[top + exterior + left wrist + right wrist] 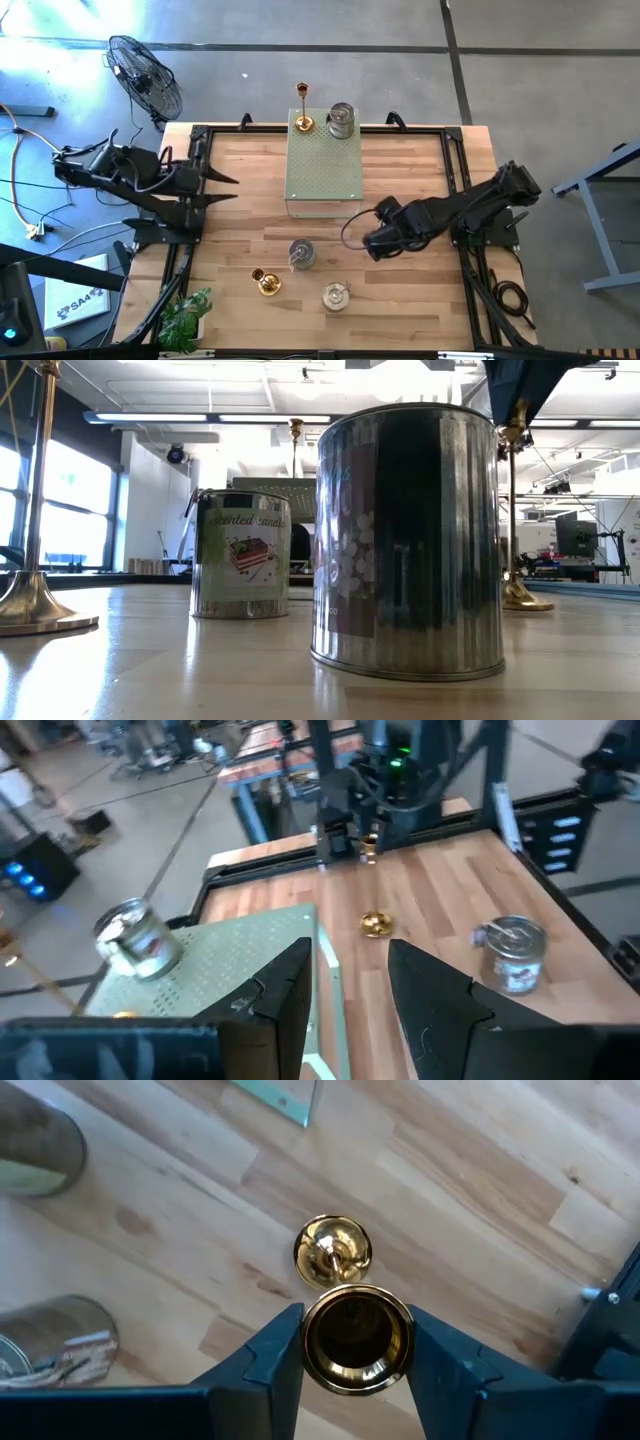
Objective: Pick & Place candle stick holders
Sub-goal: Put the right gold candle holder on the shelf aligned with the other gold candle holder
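My right gripper [372, 238] is shut on a gold candle stick holder [356, 1338] near the table's middle, just off the pale green perforated box [324, 165]. In the low view this holder [514, 510] stands upright under the gripper. A second gold holder [303, 120] and a silver tin holder [341, 120] stand on the box's far end. A third gold holder [266, 282] and two silver tins [301, 254] [336, 296] stand on the table near the front. My left gripper [350, 990] is open and empty at the table's left edge [232, 188]. My right gripper pinches the gold holder's top cup [356, 1338] between its two fingers, one on each side of the rim. The fingers come from above, pointing down. The holder stands upright, its round base [333, 1250] straight below, on the table.
A dark metal frame [455, 150] runs around the wooden table. A small green plant [188, 318] sits at the near left corner. A fan [145, 75] stands off the table's far left. Bare wood lies to the right of the tins.
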Available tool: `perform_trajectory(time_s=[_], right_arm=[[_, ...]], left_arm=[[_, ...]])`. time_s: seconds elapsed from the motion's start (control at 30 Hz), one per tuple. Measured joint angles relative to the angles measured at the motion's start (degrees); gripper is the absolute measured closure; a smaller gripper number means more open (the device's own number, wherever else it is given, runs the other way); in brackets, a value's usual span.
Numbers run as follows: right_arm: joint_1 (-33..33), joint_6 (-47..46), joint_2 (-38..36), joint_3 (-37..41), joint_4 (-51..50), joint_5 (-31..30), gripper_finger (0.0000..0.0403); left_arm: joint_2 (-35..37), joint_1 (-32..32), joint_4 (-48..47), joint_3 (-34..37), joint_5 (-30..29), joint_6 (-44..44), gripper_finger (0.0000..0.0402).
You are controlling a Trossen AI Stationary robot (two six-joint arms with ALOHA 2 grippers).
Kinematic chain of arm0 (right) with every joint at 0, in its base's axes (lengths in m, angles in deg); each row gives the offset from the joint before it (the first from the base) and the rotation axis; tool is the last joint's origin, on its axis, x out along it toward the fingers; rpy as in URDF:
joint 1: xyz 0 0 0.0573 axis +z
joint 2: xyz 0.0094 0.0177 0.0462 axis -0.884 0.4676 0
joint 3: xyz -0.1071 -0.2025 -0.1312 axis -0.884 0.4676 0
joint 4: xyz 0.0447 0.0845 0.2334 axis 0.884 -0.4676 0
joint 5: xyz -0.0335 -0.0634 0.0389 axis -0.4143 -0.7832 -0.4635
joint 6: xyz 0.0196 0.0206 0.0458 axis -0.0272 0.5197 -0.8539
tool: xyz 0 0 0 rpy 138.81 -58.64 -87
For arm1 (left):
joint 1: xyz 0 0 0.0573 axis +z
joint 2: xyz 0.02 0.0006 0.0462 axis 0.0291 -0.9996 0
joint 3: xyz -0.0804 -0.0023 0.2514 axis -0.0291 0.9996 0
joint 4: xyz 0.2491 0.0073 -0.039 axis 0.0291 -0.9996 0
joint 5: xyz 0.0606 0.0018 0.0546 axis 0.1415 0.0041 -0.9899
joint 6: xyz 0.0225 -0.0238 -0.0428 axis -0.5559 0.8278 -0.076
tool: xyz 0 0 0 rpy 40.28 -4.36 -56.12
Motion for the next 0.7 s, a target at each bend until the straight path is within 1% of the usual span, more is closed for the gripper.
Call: perform_trajectory(time_s=[0.07,0.2,0.3,0.43,0.5,0.57,0.7], right_arm=[[1.1,-1.4,0.0,0.0,0.6,-1.7,0.0263],[3.1,-3.0,0.0,0.0,2.6,-3.1,0.0262],[4.4,-3.1,0.0,-1.3,4.3,-4.5,0.0262],[6.1,-2.3,0.0,-5.3,7.3,-12.9,0.0263],[6.8,-1.1,0.0,-7.7,8.0,-16.4,0.0265],[7.3,0.1,0.0,-9.8,8.0,-18.5,0.0266],[8.4,3.1,0.0,-13.1,9.6,-21.6,0.0266]], left_arm=[[-0.5,0.0,0.4,0.0,1.3,-2.1,0.027],[-2.6,0.0,2.1,0.0,7.0,-6.4,0.027],[-4.6,0.0,4.9,0.0,7.7,-10.5,0.027],[-7.7,0.0,7.8,0.0,5.1,-13.9,0.027],[-9.3,0.0,8.7,0.0,1.8,-16.3,0.027],[-11.0,0.0,9.2,0.0,-1.3,-18.2,0.027],[-13.7,0.1,9.8,0.0,-4.2,-19.6,0.027]])
